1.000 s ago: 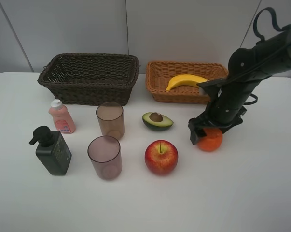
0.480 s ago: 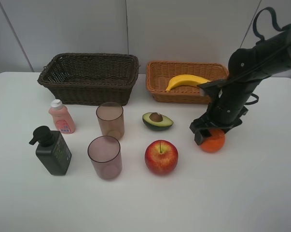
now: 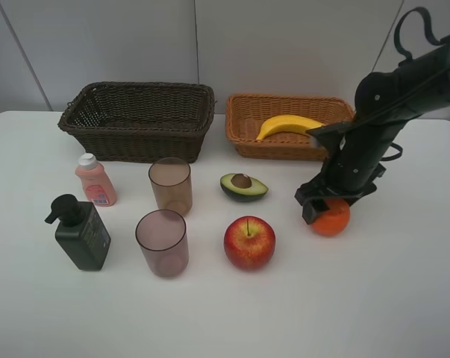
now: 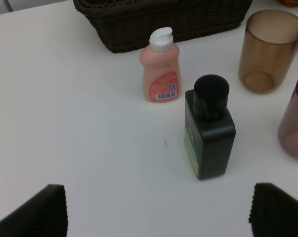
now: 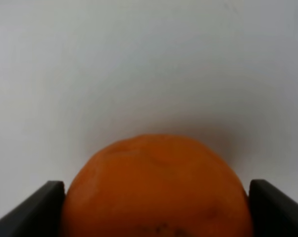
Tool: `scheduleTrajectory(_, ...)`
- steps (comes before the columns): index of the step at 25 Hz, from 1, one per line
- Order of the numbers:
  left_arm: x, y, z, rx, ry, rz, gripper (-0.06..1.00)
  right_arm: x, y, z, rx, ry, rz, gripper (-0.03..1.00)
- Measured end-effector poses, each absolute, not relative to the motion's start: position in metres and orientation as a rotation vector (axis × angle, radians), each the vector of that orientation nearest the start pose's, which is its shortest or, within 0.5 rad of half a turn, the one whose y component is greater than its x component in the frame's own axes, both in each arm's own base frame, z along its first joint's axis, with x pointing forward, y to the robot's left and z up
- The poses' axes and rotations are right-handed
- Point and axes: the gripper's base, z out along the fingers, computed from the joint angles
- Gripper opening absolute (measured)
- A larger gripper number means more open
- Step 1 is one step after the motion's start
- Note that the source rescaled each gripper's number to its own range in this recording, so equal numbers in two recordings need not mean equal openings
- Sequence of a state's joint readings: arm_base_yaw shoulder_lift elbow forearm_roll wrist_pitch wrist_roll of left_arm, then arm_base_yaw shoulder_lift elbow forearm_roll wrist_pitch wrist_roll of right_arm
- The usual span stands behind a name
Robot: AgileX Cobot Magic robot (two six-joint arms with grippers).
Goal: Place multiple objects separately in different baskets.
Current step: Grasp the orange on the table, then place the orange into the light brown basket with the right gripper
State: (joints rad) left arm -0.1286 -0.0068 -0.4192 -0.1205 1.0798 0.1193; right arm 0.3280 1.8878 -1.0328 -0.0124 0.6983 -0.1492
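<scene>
Squarely clasped: orange (image 3: 333,218) before the tan basket (image 3: 277,149)

We found the orange just in front of the tan basket's right end, the right gripper (image 3: 323,204) directly above, pinching its sides; the left gripper (image 4: 156,212) gaped far off.

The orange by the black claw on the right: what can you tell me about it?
The orange is round and bright orange, with a dull, faintly dimpled skin. It appears to sit on the white table, right of the red apple and in front of the tan basket. The right gripper sits over it, its two dark fingers closed against opposite sides.
</scene>
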Motion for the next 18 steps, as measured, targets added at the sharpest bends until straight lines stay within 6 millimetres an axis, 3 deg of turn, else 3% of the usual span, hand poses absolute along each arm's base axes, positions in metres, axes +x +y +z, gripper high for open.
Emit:
scheduleTrajectory(12, 0.000, -0.010, 0.254, 0.266, 2.118, -0.152, 0.98, 0.305, 0.103, 0.182, -0.709, 2.866, 0.011, 0.63)
scheduleTrajectory(18, 0.000, -0.010, 0.254, 0.266, 2.118, -0.152, 0.98, 0.321, 0.107, 0.215, -0.721, 2.822, -0.015, 0.63)
